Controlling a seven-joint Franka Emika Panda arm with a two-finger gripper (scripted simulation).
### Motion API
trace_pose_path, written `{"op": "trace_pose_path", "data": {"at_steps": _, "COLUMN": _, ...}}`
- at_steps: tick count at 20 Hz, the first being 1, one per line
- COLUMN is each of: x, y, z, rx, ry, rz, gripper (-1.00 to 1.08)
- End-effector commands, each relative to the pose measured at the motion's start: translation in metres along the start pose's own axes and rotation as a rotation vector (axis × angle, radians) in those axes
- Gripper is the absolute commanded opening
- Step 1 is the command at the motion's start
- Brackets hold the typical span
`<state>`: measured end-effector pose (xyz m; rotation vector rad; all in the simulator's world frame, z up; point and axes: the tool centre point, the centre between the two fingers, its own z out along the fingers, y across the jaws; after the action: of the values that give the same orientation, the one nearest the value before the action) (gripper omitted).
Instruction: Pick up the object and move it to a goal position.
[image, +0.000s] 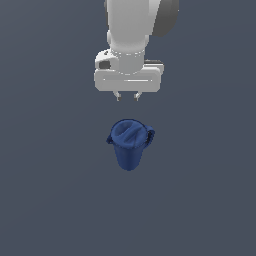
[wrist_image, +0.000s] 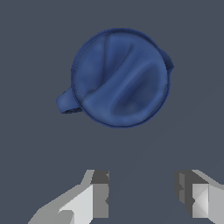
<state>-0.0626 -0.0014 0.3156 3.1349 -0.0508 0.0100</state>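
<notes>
The object is a dark blue tapered pitcher (image: 129, 143) with one side handle, a spout opposite it and a swirled, ridged top. It stands upright on the grey floor in the middle of the exterior view. My gripper (image: 128, 96) hangs above and behind it, apart from it, fingers pointing down with a gap between them and nothing held. In the wrist view the pitcher's round top (wrist_image: 120, 78) shows from above, with one handle (wrist_image: 67, 102) sticking out. My gripper (wrist_image: 142, 194) is open, and its fingers (wrist_image: 99, 197) lie clear of the pitcher.
A plain dark grey floor (image: 50, 200) surrounds the pitcher on all sides. No other objects or goal marker show in either view.
</notes>
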Motion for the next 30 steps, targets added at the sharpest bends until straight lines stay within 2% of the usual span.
{"op": "trace_pose_path", "data": {"at_steps": 1, "x": 0.001, "y": -0.001, "z": 0.001, "rx": -0.002, "ry": 0.0, "rz": 0.016, "gripper": 0.28}}
{"op": "trace_pose_path", "data": {"at_steps": 11, "x": 0.007, "y": -0.01, "z": 0.011, "rx": -0.014, "ry": 0.006, "rz": 0.148, "gripper": 0.28}}
{"op": "trace_pose_path", "data": {"at_steps": 30, "x": 0.024, "y": -0.04, "z": 0.039, "rx": -0.058, "ry": 0.046, "rz": 0.543, "gripper": 0.28}}
